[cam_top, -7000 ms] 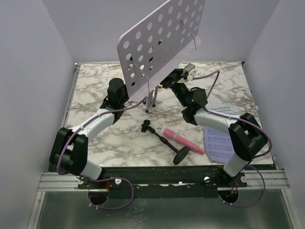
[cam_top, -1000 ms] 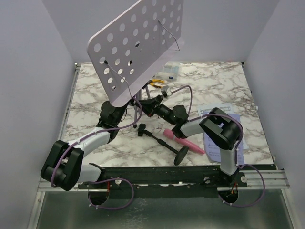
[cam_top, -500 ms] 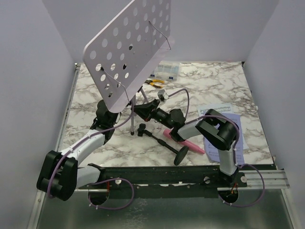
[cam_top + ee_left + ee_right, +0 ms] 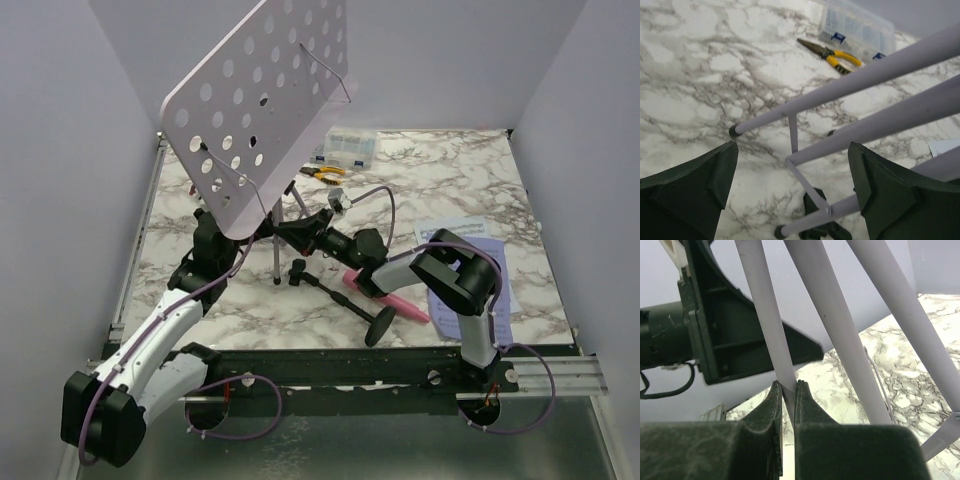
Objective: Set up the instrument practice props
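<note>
The lilac perforated music-stand plate tilts over its tripod, whose feet rest on the marble. My right gripper is shut on a thin lilac tripod strut, pinched between its pads. My left gripper stands open left of the tripod, with the lilac legs passing between its fingers untouched. The pink toy microphone lies flat beside its black round-base stand. A white sheet and a lavender sheet lie at the right, partly under the right arm.
A clear compartment box and yellow-handled pliers sit at the back of the table; both also show in the left wrist view, the box and the pliers. Walls close in on three sides.
My left gripper has opened and let go of the stand, and that arm has drawn back to the left. The stand has shifted left with the right gripper still on it.
</note>
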Robot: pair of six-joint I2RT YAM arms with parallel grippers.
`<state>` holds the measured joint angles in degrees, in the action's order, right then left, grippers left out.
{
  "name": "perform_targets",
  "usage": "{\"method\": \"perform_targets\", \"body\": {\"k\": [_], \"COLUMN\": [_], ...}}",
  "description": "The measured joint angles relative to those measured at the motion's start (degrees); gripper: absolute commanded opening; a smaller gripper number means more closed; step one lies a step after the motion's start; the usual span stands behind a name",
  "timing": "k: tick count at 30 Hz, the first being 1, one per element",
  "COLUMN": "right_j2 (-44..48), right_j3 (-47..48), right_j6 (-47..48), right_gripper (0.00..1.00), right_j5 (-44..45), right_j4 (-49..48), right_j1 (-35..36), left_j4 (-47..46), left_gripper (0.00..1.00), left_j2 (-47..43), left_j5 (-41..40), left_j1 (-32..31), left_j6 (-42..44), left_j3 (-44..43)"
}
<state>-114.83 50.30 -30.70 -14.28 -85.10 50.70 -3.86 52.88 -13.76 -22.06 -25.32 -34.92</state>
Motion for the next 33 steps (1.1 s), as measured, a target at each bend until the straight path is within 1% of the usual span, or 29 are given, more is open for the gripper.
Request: {"method": "perform_targets", "body": {"k": [5,10,12,15,17,19,21,24,25,29,33], "right_j2": [0.0,0.0,-0.04,-0.74,-1.75,-2.64,-3.15,-3.21,-3.3,-3.87,-4.11], "right_j3": [0.24,0.46,0.46,0.46,0.52,1.09,1.64,1.66,1.66,1.44,1.44], "right_j6": [-0.2,-0.96,-1.46,-3.15,-4.57,-5.79,-6.67,-7.04,-7.28,-9.05,-10.51], "right_gripper": [0.0,0.0,0.0,0.0,0.0,0.0,0.01,0.0,0.0,0.0,0.0], "right_j5": [1.11,1.42,1.46,1.18,1.27,1.33,1.22,1.29,1.44,2.73,3.41], "right_j4": [0.7,1.2,1.18,0.33,-1.09,-1.66,-1.77,-1.77,-1.84,-2.43,-2.51], "right_j1": [0.35,0.39,0.39,0.48,0.9,0.96,0.98,1.09,1.11,1.42,1.64], "left_j4": [11.5,21.35,24.17,25.79,25.46,23.63,19.28,14.75,13.09,7.13,2.89], "left_gripper": [0.99,0.99,0.99,0.99,0.98,0.95,0.86,0.78,0.73,0.6,0.54], "left_j2": [-4.39,-12.55,-14.73,-14.93,-13.97,-13.0,-11.91,-11.76,-11.58,-9.51,-6.16], "left_j5": [1.25,5.49,7.45,10.38,13.07,15.43,17.7,19.28,19.56,19.82,19.8], "left_j1": [-0.39,-0.46,-0.46,-0.39,-0.13,0.0,0.13,0.26,0.31,0.33,0.37], "left_j6": [-6.1,-9.18,-9.51,-9.66,-9.57,-9.42,-9.29,-8.7,-8.24,-6.49,-5.01], "left_j3": [-0.57,-2.34,-4.09,-5.99,-6.62,-6.58,-5.38,-2.97,-2.34,-2.03,-2.01]}}
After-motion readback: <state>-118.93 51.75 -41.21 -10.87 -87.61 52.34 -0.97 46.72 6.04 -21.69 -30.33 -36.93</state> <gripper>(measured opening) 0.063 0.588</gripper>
